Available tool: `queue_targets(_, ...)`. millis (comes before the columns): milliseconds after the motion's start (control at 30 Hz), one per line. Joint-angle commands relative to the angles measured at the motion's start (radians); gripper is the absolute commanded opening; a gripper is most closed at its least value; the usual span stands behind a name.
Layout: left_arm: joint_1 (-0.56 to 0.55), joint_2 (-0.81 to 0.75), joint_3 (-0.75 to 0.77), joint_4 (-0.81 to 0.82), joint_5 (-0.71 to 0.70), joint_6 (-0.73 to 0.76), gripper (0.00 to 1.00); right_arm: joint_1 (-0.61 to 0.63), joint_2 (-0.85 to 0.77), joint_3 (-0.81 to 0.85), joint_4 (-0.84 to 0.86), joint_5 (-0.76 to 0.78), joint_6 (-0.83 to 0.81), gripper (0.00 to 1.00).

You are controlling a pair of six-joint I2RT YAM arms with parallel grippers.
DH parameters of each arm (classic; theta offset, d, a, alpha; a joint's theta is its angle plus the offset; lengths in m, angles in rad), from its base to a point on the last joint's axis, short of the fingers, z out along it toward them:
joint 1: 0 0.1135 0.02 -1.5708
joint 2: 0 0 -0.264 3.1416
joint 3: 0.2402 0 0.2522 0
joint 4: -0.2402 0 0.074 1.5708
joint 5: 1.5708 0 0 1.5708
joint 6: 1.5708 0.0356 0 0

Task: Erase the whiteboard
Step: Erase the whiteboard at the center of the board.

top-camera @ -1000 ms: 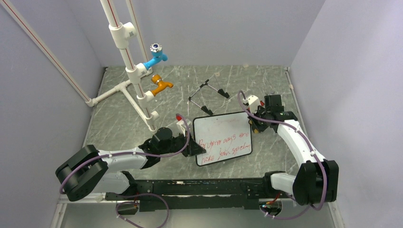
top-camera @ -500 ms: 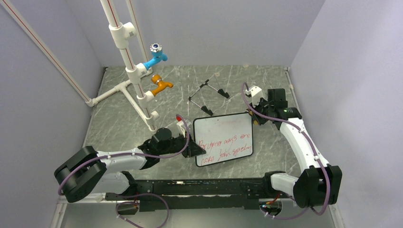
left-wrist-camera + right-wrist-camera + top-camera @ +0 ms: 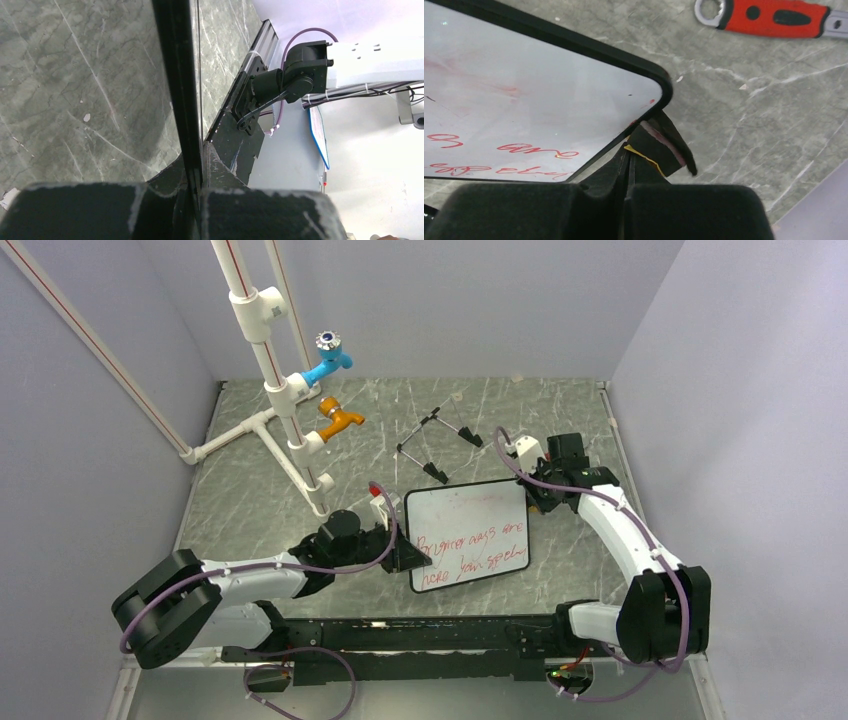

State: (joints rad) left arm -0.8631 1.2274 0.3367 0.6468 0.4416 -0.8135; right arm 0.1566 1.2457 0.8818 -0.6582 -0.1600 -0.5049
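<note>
The whiteboard (image 3: 468,532) has a black frame and two lines of red handwriting across its lower half; its upper part shows only faint red smears. My left gripper (image 3: 405,552) is shut on the board's left edge, and the left wrist view shows the frame (image 3: 175,75) edge-on between the fingers. My right gripper (image 3: 536,498) is at the board's upper right corner, shut on a small yellow-black eraser block (image 3: 660,145). The eraser sits just off the board's rounded corner (image 3: 659,90); I cannot tell if it touches.
A white pipe stand (image 3: 275,390) with a blue tap (image 3: 328,358) and an orange tap (image 3: 338,420) stands at the back left. Black wire easel feet (image 3: 437,443) lie behind the board. A red-handled wrench (image 3: 774,17) lies on the table past the right gripper.
My right gripper moved slightly back and to the right, then returned, staying by the board's upper right corner. The left gripper and board barely moved.
</note>
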Motion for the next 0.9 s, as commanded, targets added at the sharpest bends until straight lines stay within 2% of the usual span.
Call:
queue_targets(0, -0.006, -0.022, 0.029, 0.172, 0.057, 0.032, 0.0, 0.027, 0.013, -0.007, -0.033, 0.038, 0.0, 0.0)
queue_targets(233, -0.006, -0.032, 0.026, 0.157, 0.046, 0.037, 0.0, 0.025, -0.028, 0.052, -0.014, 0.026, 0.025, 0.0)
queue_targets(600, 0.04, -0.101, -0.031, 0.085, -0.063, -0.001, 0.0, -0.145, -0.106, 0.057, -0.084, -0.014, -0.046, 0.0)
queue_targets(767, 0.044, -0.103, -0.039, 0.098, -0.058, -0.003, 0.0, -0.178, 0.012, 0.053, -0.208, -0.072, -0.122, 0.0)
queue_targets(867, 0.045, -0.111, -0.039, 0.1, -0.054, -0.001, 0.0, -0.179, 0.111, 0.02, -0.193, -0.068, -0.131, 0.0)
